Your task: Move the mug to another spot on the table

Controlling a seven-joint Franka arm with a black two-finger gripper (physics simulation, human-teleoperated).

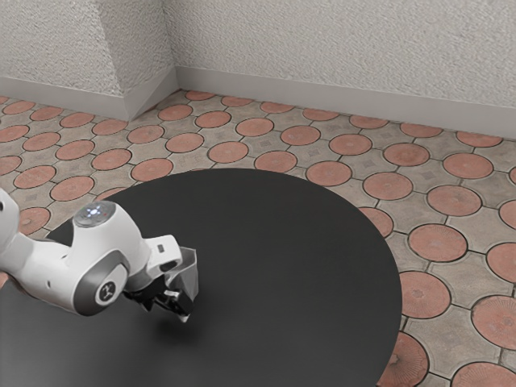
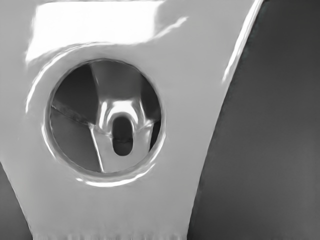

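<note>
Grey, shiny mug (image 1: pixel 188 274) tilted within the claw (image 1: pixel 171 303), seemingly clamped from both sides, low over the dark worktop (image 1: pixel 306 266). Probably stiff, light and slippery; best gripped across the wall, not the handle.

Glossy grey mug (image 1: pixel 189 274), catching bright glints, sitting toward the exterior view's left of the round black table (image 1: pixel 306 266), resting or lifted unclear

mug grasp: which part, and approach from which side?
On the mug, likely the wall at the rim, pinched across its thin edge, coming from the exterior view's left, where the gripper is close beside it. In the wrist view the body looks broad and tapered, so spanning it seems less sure.
</note>
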